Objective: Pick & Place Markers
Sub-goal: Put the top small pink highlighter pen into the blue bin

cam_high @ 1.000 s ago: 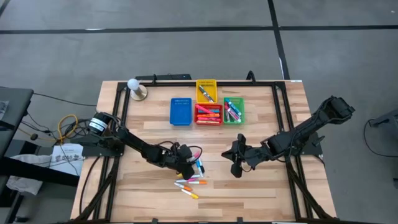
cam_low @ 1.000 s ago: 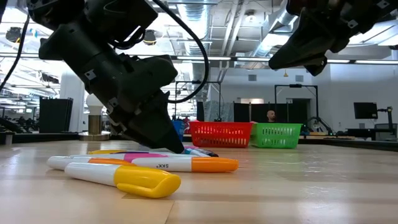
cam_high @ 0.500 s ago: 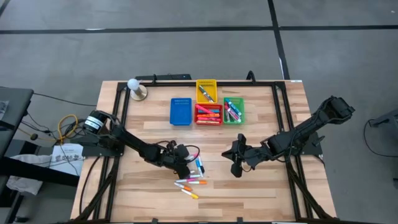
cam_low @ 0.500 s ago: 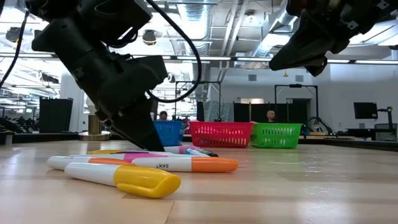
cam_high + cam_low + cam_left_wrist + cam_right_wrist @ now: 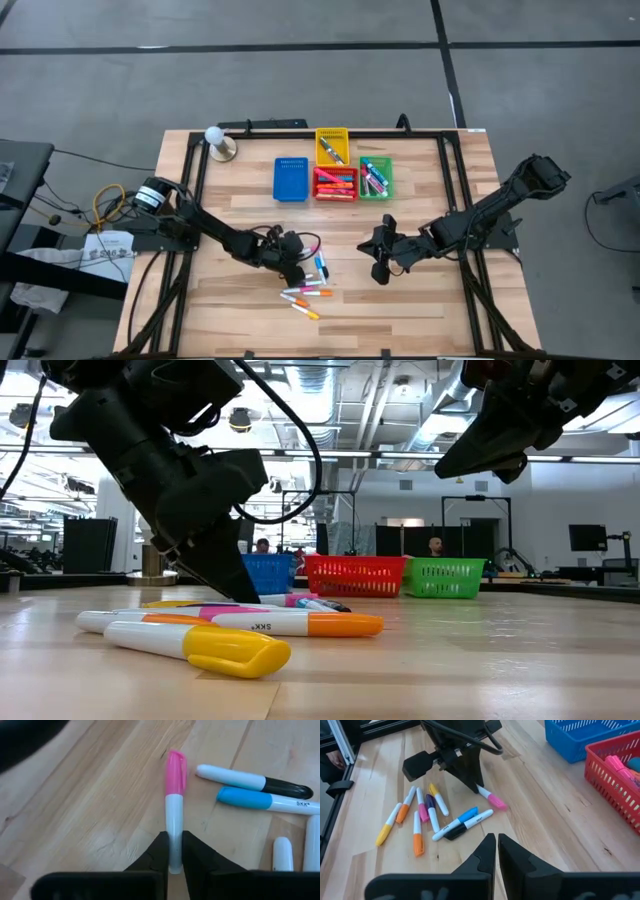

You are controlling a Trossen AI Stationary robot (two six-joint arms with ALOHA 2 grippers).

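The pink marker is pinched at its white tail by the closed left claw. So far off-centre, it could be swung or dropped on lifting. The right claw is kept shut, empty.

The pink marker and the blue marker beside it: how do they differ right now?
The pink marker is clamped by its white barrel in the left gripper, while the blue marker lies free on the table. The pink marker lies off by itself; the blue marker lies right beside a black marker. Their caps differ, pink against blue. Both have white barrels and both rest on the wood.
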